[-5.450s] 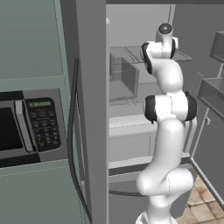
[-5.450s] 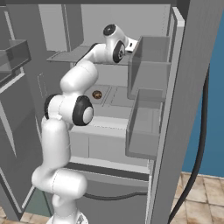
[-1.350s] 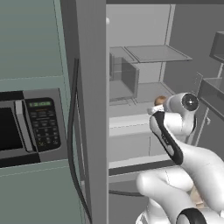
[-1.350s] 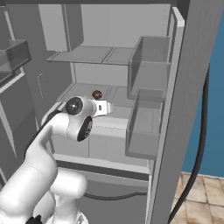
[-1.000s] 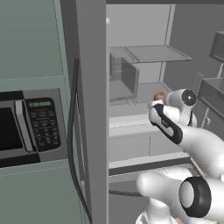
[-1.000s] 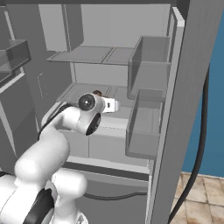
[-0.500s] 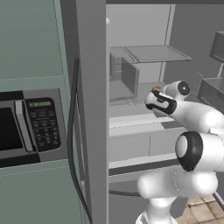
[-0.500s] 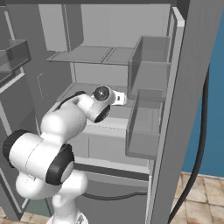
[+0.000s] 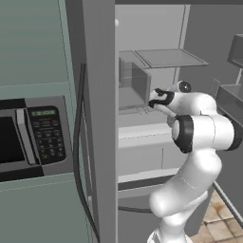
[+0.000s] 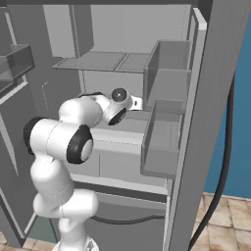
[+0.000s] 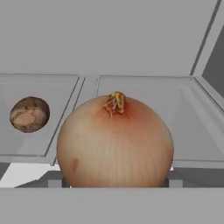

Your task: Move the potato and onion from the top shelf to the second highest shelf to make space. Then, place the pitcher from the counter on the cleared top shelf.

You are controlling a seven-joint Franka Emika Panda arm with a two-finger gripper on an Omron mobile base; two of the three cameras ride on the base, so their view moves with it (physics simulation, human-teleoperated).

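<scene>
The onion point(image 11: 114, 144), a smooth orange-tan ball with a dry tip, looms close in the hand view and hides the fingertips. My gripper point(image 9: 156, 97) is shut on it, reaching into the open fridge at the level of the second highest shelf point(image 11: 183, 127). The potato point(image 11: 29, 114), a mottled dark-brown lump, lies on that shelf to the left of the onion and farther back. Above the hand, the top shelf point(image 9: 171, 58) point(image 10: 93, 61) is a bare pale-grey panel. The pitcher and the counter are out of view.
The fridge's open door with its grey bins point(image 10: 164, 137) stands at the right. A microwave point(image 9: 28, 137) sits in the cabinet wall left of the fridge. A clear box point(image 9: 135, 83) hangs on the other open door at the left. Drawers point(image 9: 142, 156) lie below the hand.
The arm has swung the hand up and left, from in front of the fridge into it at the second shelf's level, with the onion still in the gripper.
</scene>
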